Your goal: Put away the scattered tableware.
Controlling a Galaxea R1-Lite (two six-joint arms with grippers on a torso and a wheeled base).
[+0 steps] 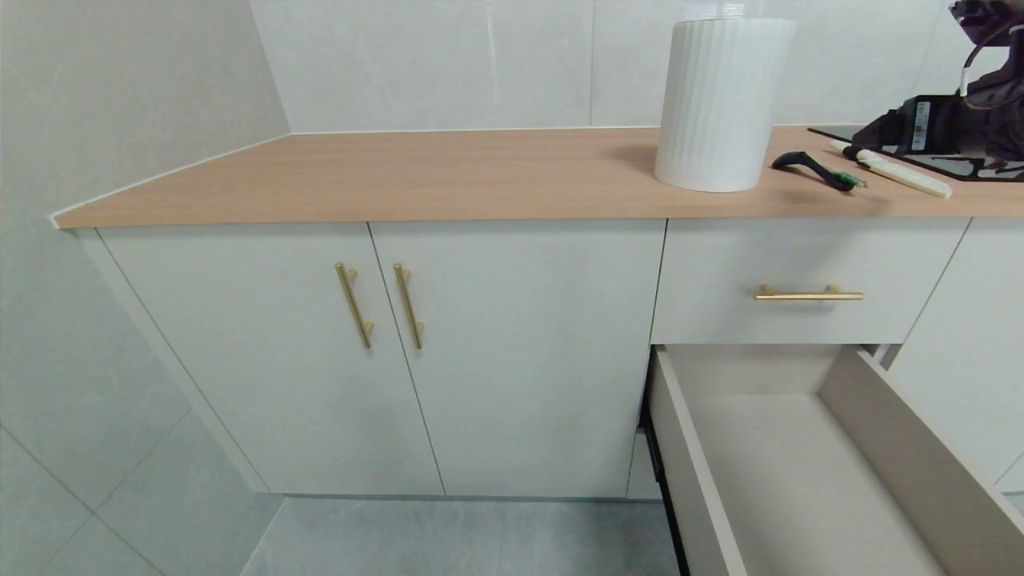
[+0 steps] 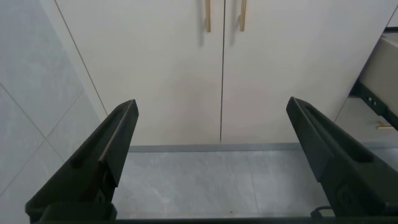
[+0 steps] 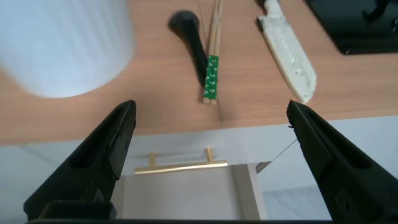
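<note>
Kitchen corner with pale tiled walls. A wood countertop (image 1: 400,176) runs over white cabinet doors (image 1: 520,352).

The lower drawer (image 1: 800,480) stands pulled out, beneath the right gripper (image 3: 210,111); I judge it the destination. A closed drawer with a brass handle (image 3: 180,165) sits between the two.

A white ribbed canister (image 3: 62,43) stands ahead of the right gripper, to its left. A black tray (image 3: 360,25) lies ahead, to its right.

Right gripper: fingers spread wide, holding nothing, above the counter's front edge.

Left gripper (image 2: 211,109): also spread and holding nothing, low before the cabinet doors, well apart from the tableware. The right arm is the nearer.

Tableware lies on the counter just ahead of the right gripper's gap:
- A white knife-like utensil (image 3: 287,53) lies toward the tray side.
- A black spoon (image 3: 189,37) lies just beside the chopsticks (image 3: 212,68), which have a green band.

The chopsticks' long axis runs away from the gripper, across its closing line, which looks favourable for a pinch. The canister stands near the spoon and may crowd the left finger.
</note>
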